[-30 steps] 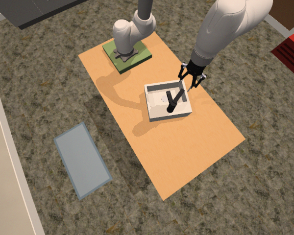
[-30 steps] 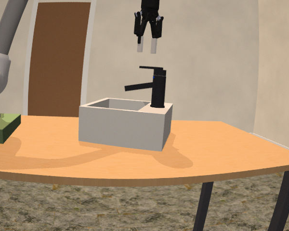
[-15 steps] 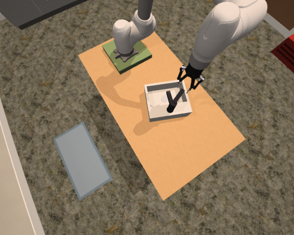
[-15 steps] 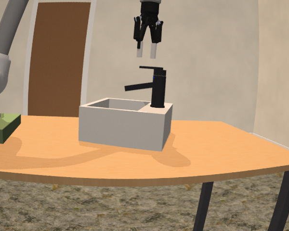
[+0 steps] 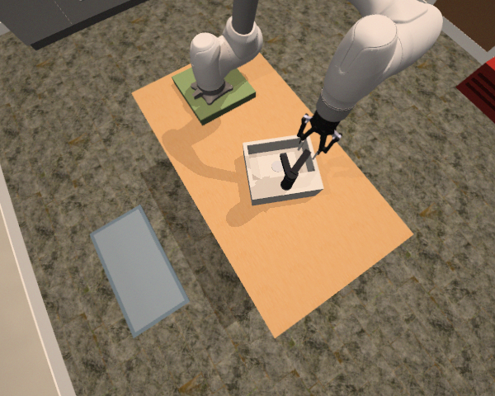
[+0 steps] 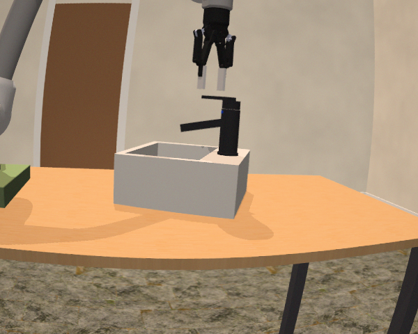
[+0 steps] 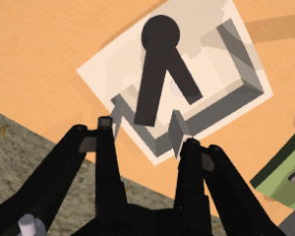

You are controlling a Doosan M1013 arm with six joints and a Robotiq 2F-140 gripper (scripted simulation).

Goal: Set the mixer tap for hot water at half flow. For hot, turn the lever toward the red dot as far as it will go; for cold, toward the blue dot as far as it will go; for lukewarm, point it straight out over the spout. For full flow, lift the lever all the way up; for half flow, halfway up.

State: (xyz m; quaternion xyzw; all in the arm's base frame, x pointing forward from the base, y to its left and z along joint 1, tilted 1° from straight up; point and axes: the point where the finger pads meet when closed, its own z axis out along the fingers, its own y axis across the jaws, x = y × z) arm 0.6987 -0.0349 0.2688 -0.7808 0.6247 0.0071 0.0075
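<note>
The gripper [image 6: 211, 84] hangs in the upper middle of the exterior view, fingers pointing straight down, just above the free end of the lever [image 6: 218, 97] and not touching it; the pads stand partly apart with only air between them, so the gripper holds nothing. That half-open set looks chosen to straddle the lever's narrow bar on the way down, and the vertical pose suits a grasp from above.

The mixer tap [image 6: 228, 129] stands on the flat corner ledge of the white sink [image 6: 173, 186], right of centre in that view; its spout [image 6: 199, 125] reaches left over the basin, and the lever lies flat on top of the tap body, pointing the same general way, which reads as closed flow. A blue dot [image 6: 222, 112] shows on the side of the body facing the camera; the red dot is not visible, presumably on the far side.

In the wrist view the lever [image 7: 153, 88] and spout [image 7: 185, 79] fan out from the round tap head in the upper centre, and the lever's tip sits between the two dark fingers lower in the frame, so the line-up seems sound.

The sink rests mid-table [image 5: 324, 264]; the arm's green base plate [image 5: 183, 82] sits at the table's upper left corner in the top view.

The likely step in hand is the descent onto the lever; both the turn and the half lift remain undone.
</note>
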